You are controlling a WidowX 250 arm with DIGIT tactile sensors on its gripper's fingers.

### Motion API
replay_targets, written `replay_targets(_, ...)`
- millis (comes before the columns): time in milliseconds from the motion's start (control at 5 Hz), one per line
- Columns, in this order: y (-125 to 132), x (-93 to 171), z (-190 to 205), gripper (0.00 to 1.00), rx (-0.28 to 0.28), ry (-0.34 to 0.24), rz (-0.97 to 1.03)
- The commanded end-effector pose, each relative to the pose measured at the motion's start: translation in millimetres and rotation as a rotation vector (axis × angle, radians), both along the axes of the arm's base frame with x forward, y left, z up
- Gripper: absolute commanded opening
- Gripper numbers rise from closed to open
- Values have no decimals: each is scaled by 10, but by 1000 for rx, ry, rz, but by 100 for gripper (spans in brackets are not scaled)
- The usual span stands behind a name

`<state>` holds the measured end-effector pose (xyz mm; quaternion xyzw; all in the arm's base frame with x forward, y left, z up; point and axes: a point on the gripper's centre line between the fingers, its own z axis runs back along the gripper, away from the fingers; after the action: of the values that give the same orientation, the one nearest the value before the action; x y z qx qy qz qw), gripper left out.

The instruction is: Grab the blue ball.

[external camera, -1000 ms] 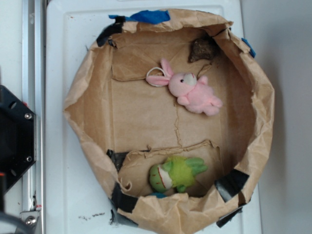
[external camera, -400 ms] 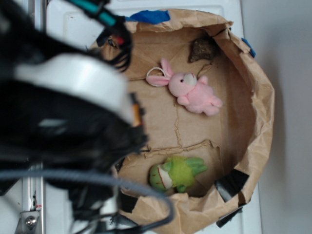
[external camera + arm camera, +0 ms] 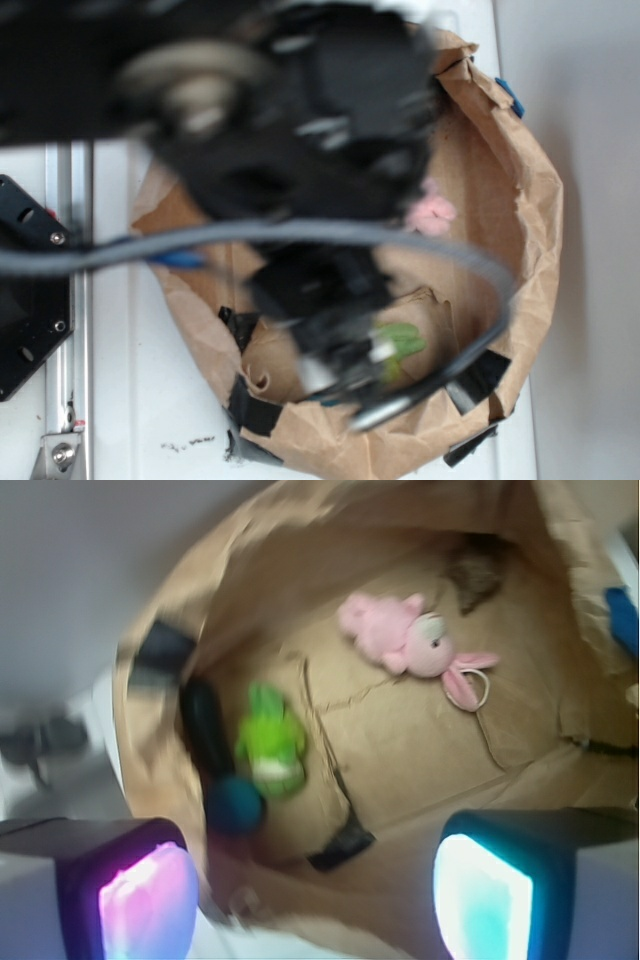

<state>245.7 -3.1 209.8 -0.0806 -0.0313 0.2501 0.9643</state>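
Across the exterior view, the blurred black arm point(image 3: 290, 130) and its grey cable point(image 3: 300, 232) cover most of the brown paper bin point(image 3: 530, 200), leaving only a scrap of the pink plush rabbit point(image 3: 432, 213) and a sliver of the green plush toy point(image 3: 400, 340) in sight; only a small sliver of the blue ball can be seen there. From the wrist view the inside of the bin opens up: the blue ball point(image 3: 236, 805) lies on the paper floor against the bin's wall, touching or just beside the green plush toy point(image 3: 270, 745), with a dark oblong patch point(image 3: 203, 725) on the wall just above it. The pink plush rabbit point(image 3: 410, 640) lies well apart from the ball, nearer the middle of the floor, its ear loop stretched out to one side, and a dark brownish lump point(image 3: 475, 570) sits beyond it by the far wall. A strip of blue tape point(image 3: 622, 620) shows on the rim at the right edge of that view. No writing or label can be read in either view. The gripper point(image 3: 315, 890) is spread wide, its two fingers point(image 3: 145, 895) glowing pink and cyan at the bottom corners of the wrist view, holding nothing, above the near rim of the bin and apart from the ball.
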Motion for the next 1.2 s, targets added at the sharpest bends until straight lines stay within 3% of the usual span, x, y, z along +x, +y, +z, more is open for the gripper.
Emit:
replay_targets(0, 89, 17, 136, 100, 2, -48, 34)
replay_targets(200, 89, 17, 136, 100, 2, -48, 34)
replay_targets(600, -72, 42, -15, 100, -21, 36, 280)
replay_targets(800, -60, 37, -141, 100, 9, 19, 447)
replay_targets(1000, -9, 11, -396, 100, -10, 11, 485)
